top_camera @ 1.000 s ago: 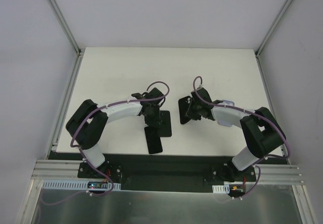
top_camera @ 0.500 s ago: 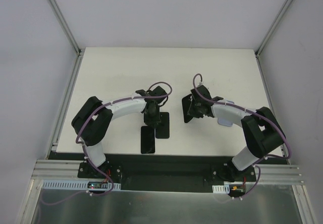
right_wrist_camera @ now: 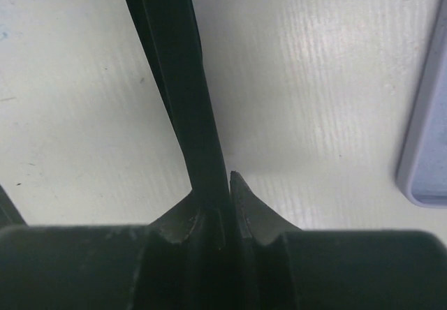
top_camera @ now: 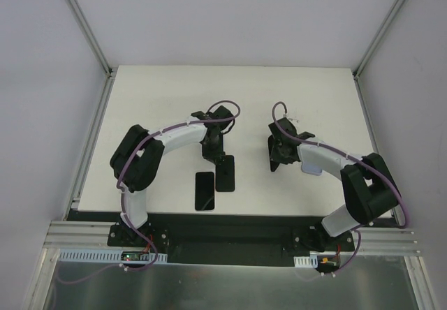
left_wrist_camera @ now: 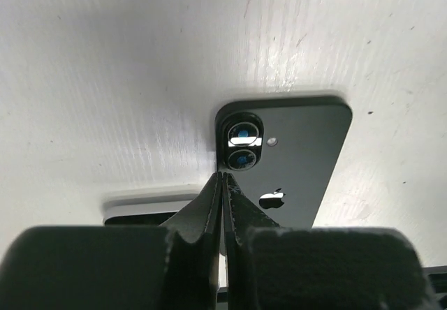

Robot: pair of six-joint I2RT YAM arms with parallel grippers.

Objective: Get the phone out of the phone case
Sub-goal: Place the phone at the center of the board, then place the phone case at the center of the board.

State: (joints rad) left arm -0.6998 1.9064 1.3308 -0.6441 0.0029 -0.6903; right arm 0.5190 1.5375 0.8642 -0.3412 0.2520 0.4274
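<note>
Matte white tabletop [top_camera: 154,100], faintly scratched and speckled, sits between plain grey walls, with aluminium rails along its sides.

Toward the front edge, left of the middle, lies a dark slab [top_camera: 204,191]: a flat rectangle with rounded corners. In the left wrist view it shows a pale rim around a dark face. I cannot tell what it is.

Just beside it on the right, slightly further from the front edge, lies the phone [left_wrist_camera: 293,156], bare and face down on the tabletop. Its back is smooth matte dark grey with softly rounded corners. A raised oval holds two round lenses, a small flash dot sits next to them, and a silver logo lies lower down.

The left gripper [left_wrist_camera: 222,181] hangs over the lens end of the phone. Its two thin, wedge-shaped black fingers are pressed flat together, clenched on nothing.

To the right of the middle, the right gripper [right_wrist_camera: 218,188] is clamped on the case [right_wrist_camera: 174,65]. This is a thin black shell standing on edge, which the wrist camera sees as a narrow dark strip with a slight sheen. The rough black fingertips [right_wrist_camera: 241,191] pinch its lower end.

At the far right of that view lies a pale lilac shallow tray with a smooth rounded corner, flat on the tabletop and apart from the case.
</note>
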